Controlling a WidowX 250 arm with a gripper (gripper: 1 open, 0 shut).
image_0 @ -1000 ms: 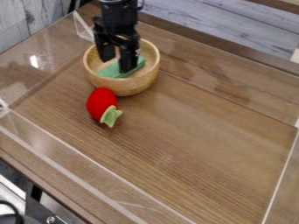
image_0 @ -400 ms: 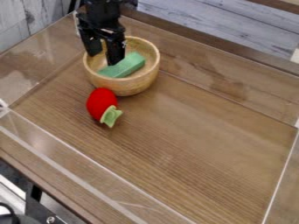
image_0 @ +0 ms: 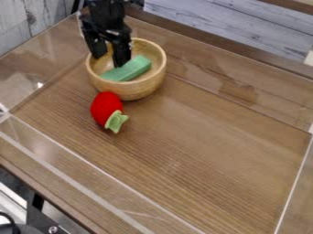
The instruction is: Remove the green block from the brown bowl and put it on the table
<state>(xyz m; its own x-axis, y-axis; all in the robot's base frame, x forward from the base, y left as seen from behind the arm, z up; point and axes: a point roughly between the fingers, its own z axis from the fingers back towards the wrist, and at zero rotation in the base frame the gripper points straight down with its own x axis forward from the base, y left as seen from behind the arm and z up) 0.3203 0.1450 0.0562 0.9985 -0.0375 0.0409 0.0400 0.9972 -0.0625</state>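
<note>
On the table [image_0: 208, 137] we see our gripper [image_0: 108, 52] spread wide, empty, over the brown bowl [image_0: 127, 87], the green block [image_0: 132, 68] just right of it.

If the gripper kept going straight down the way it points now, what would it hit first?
Most likely the green block lying in the brown bowl. The open gripper hangs over the block's left end; one finger may meet the bowl's inside instead, since depth is unclear.

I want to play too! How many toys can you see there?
2. The green block lies in the brown bowl. The red toy sits on the table in front of the bowl. The arm may hide something more in the bowl.
</note>
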